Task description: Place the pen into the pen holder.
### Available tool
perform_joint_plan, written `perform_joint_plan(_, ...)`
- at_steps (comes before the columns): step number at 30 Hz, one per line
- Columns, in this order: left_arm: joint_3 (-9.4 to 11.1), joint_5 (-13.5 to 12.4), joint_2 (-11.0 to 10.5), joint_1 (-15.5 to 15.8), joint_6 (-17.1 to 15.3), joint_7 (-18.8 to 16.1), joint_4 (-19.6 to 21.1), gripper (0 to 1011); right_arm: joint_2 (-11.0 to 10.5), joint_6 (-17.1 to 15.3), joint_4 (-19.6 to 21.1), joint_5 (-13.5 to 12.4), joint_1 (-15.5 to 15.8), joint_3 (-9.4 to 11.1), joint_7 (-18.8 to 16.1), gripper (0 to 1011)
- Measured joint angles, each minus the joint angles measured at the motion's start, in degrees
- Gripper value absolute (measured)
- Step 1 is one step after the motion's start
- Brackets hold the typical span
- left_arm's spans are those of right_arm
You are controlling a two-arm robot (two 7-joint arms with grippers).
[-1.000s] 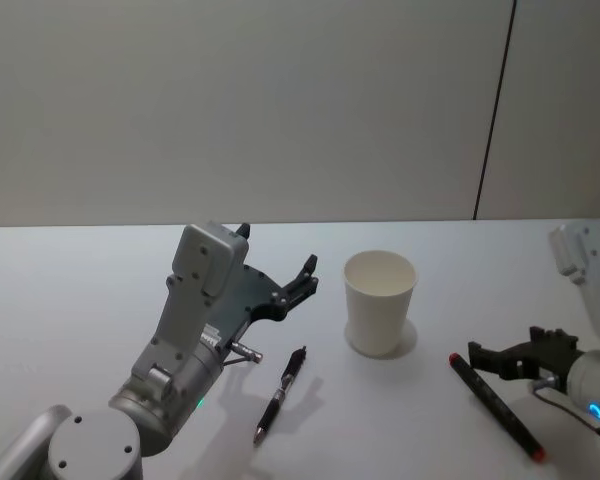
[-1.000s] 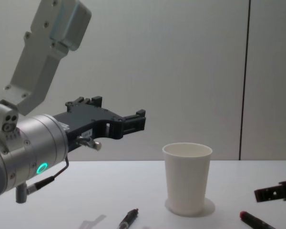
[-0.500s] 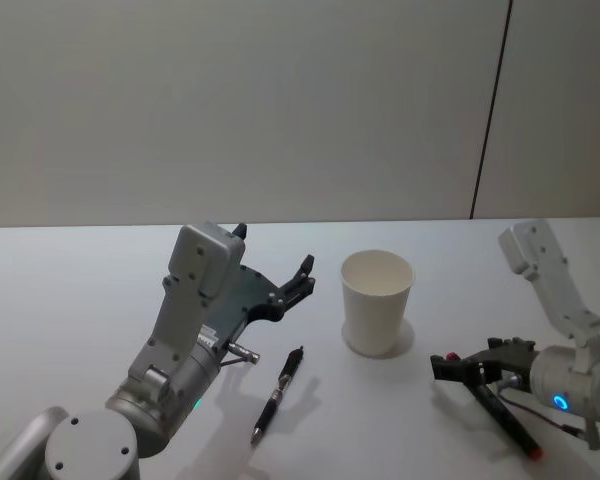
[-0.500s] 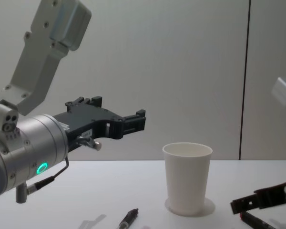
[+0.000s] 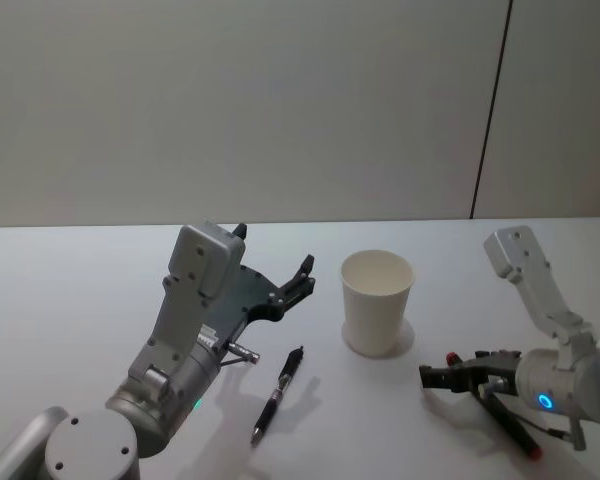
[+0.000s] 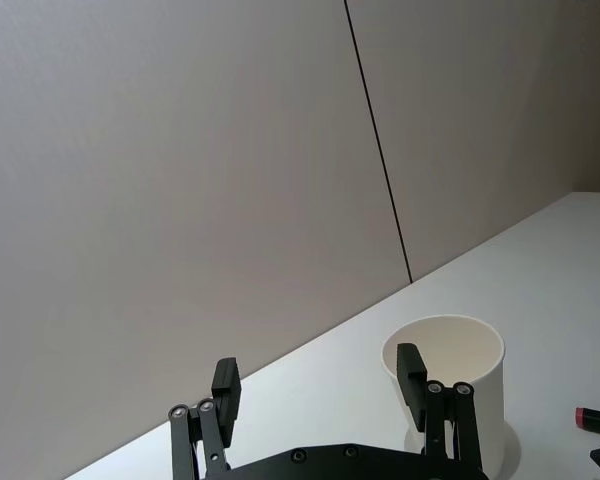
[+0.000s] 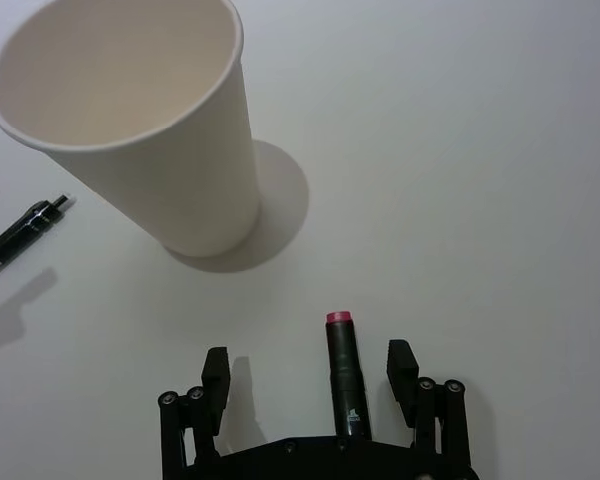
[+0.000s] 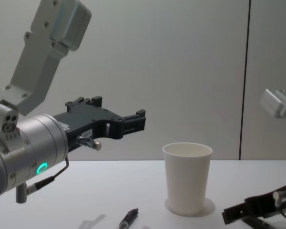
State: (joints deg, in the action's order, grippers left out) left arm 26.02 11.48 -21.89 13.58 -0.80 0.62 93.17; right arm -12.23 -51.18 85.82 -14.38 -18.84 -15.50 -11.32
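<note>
The right gripper is low over the table, its fingers wide open on both sides of the red-tipped pen, not gripping it. The pen holder stands upright, far and left of it. The left gripper hovers open and empty left of the pen holder, a black pen lying near it.

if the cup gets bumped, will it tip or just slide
Probably light: the cup looks like thin paper and empty. It tapers to a narrow base, so a knock near the rim would likely tip it; a low push may slide it.
</note>
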Motion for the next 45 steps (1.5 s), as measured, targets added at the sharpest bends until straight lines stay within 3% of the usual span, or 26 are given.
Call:
perform_joint_plan(5, 0.0, 0.0, 0.0, 0.0, 0.0, 0.0, 0.0, 1003, 0.3, -0.4, -0.8, -0.7, -0.2, 0.3, 0.6, 951)
perform_joint_plan(11, 0.0, 0.0, 0.0, 0.0, 0.0, 0.0, 0.0, 1003, 0.6, -0.7, -1.5, -1.2, -0.3, 0.6, 1.5, 793)
perform_joint_plan(27, 0.0, 0.0, 0.0, 0.0, 0.0, 0.0, 0.0, 1003, 1.3, -1.7, -2.6, -1.1, -0.7, 1.2, 3.6, 254)
perform_joint_plan(30, 0.0, 0.0, 0.0, 0.0, 0.0, 0.0, 0.0, 1003, 1.3, -1.7, -2.7, -1.1, -0.8, 1.2, 3.7, 196)
perform_joint_plan(40, 0.0, 0.0, 0.0, 0.0, 0.0, 0.0, 0.0, 1003, 1.5, -1.1, -1.9, -0.3, -0.3, 1.2, 4.2, 178)
perform_joint_plan(45, 0.0, 0.0, 0.0, 0.0, 0.0, 0.0, 0.0, 1003, 1.3, 1.1, -0.1, 0.6, 0.4, 1.1, 4.5, 178)
